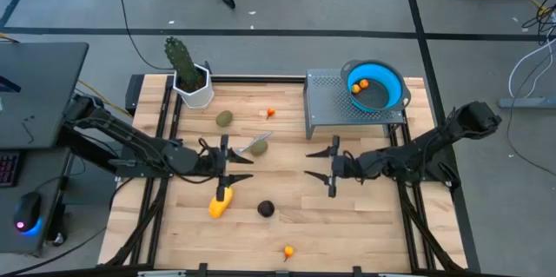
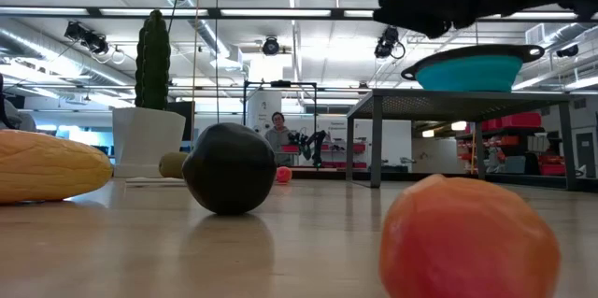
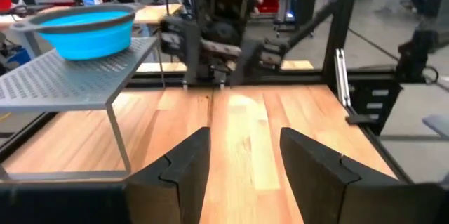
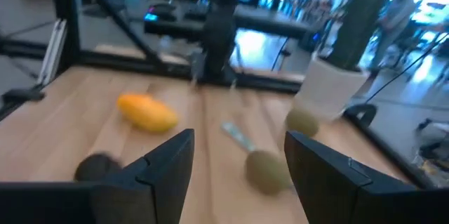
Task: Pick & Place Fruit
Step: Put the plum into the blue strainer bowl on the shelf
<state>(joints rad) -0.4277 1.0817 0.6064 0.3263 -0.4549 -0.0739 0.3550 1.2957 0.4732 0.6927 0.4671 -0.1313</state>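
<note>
Fruit is scattered around the blue bowl (image 1: pixel 375 86), which sits on a grey perforated stand (image 1: pixel 334 108): two orange pieces (image 1: pixel 360 86) are seen inside the bowl, one yellow oblong piece (image 1: pixel 221 201), one dark round fruit (image 1: pixel 266 209), two olive-green ovals (image 1: pixel 224 119) and two further small orange pieces (image 1: pixel 287 250) are counted on the table (image 1: pixel 365 216) away from it. One knife (image 1: pixel 247 146) is partly hidden by the left arm. No writing can be read. The left gripper (image 1: pixel 225 162) and right gripper (image 1: pixel 333 166), both spread and empty, are held short of the bowl.
</note>
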